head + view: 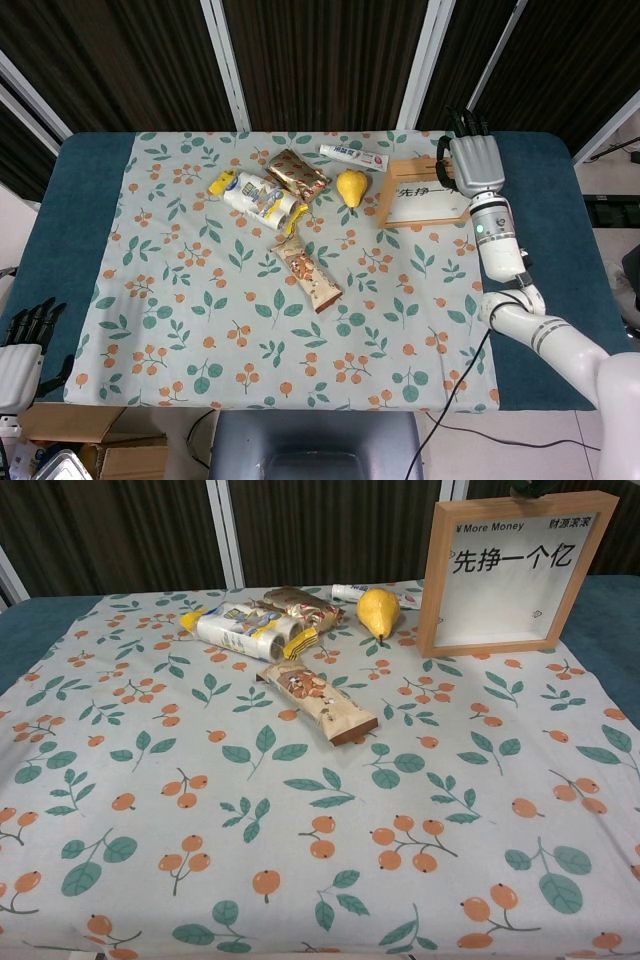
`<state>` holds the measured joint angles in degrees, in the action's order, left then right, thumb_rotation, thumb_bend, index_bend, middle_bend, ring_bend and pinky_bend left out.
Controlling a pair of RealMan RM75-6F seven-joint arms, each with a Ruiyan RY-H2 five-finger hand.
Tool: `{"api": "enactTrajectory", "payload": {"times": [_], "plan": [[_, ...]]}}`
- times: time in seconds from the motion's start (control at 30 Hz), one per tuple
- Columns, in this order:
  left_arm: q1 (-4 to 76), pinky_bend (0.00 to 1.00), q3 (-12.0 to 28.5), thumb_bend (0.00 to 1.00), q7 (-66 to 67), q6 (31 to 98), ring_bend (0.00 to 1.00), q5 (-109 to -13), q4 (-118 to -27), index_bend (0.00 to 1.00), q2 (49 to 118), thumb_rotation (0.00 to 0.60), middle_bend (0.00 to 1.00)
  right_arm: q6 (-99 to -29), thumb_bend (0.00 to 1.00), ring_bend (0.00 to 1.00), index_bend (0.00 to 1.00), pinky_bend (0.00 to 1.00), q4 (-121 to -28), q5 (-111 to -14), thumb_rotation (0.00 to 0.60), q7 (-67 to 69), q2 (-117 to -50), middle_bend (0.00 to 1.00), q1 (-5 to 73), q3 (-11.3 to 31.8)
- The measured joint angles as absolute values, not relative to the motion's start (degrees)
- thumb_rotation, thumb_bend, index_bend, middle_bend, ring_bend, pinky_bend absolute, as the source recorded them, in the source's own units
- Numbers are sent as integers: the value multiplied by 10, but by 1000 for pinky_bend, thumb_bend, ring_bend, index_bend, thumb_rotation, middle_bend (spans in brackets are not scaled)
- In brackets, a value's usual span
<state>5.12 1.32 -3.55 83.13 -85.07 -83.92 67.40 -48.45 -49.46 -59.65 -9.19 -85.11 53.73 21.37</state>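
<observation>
Right hand [476, 160], palm down, fingers pointing away, resting on the top right edge of the wooden picture frame [425, 192]; whether it grips the frame cannot be told. Frame stands on the leaf-and-berry tablecloth [200, 330]. Just left of the hand, beyond the frame: a yellow pear [351, 187], with a toothpaste tube [353, 157] lying just behind it. Further left: a brown snack packet [298, 173] touching a white and yellow packet [258, 197]. Nearer the robot and well left of the hand: a long snack bar [307, 273], lying aslant. Left hand [22, 350] hangs off the near left table corner, well apart from everything, fingers straight, holding nothing.
</observation>
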Motion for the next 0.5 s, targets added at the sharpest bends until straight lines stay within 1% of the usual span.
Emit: {"api": "enactTrajectory", "payload": {"times": [0.4, 0.5], "plan": [[52, 0, 14, 415, -37, 829, 0, -851, -840, 0, 671, 600, 0, -479, 600, 0, 822, 0, -487, -600, 600, -87, -859, 159, 542, 212], [52, 0, 14, 415, -37, 829, 0, -851, -840, 0, 671, 600, 0, -478, 600, 0, 807, 0, -485, -599, 600, -87, -861, 159, 543, 211]]}}
